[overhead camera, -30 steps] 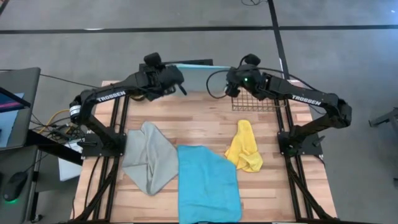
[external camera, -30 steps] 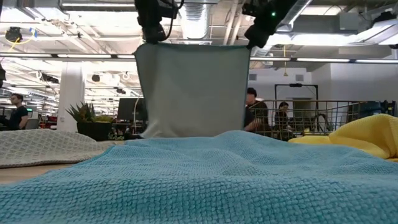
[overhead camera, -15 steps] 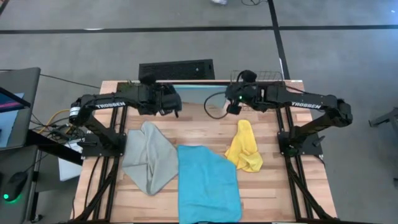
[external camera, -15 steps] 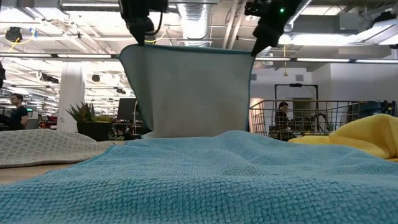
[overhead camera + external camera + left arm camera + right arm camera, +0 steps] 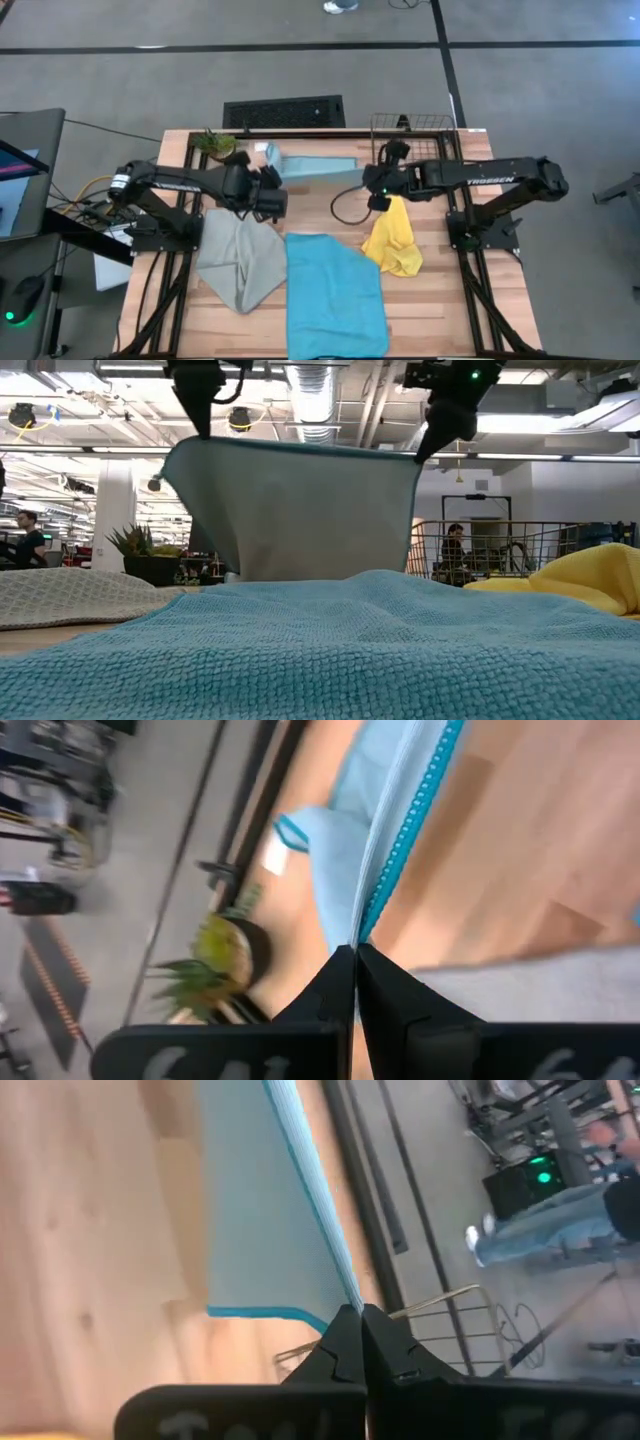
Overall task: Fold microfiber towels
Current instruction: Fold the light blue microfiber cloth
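Four towels on the wooden-plank surface (image 5: 430, 300), one of each colour. Pale towel (image 5: 300, 510): smooth thin cloth with a cyan stitched hem, held up taut by its two top corners near the far edge; its lower part trails onto the surface toward the far edge. Cyan towel (image 5: 335, 295): coarse waffle weave, spread flat as a rough rectangle at the near edge, centre. Grey towel (image 5: 240, 250): fine-ribbed weave, loosely creased, lying toward the left edge, its side touching the cyan towel. Yellow towel (image 5: 393, 238): smaller, bunched into a long crumpled heap toward the right edge.

Left pincer (image 5: 356, 955): fingers pressed together on one top corner of the pale towel, above the grey towel's far end. Right pincer (image 5: 360, 1320): fingers pressed together on the other top corner, above the yellow towel's far end.

One wire basket (image 5: 412, 125), open square mesh, at the far right corner. One small potted plant (image 5: 212, 144), spiky leaves, at the far left corner.
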